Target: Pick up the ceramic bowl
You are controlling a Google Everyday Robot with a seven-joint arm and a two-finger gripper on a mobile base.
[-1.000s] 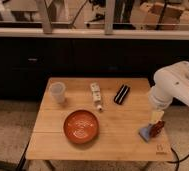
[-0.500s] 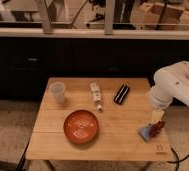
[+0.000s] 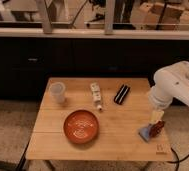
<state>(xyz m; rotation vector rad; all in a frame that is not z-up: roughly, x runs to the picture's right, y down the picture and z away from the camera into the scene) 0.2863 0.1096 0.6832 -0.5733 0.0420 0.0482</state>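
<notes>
Hovering over table (image 3: 119, 125) edge, jaws, ceramic bowl (image 3: 81, 126) well apart

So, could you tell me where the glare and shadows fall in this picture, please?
Camera view: the glossy orange-red ceramic bowl shows pale streaks, perhaps glare; the wooden table is evenly lit; the cabinet front behind is dark; the gripper, over the table's right edge, is well lit.
</notes>
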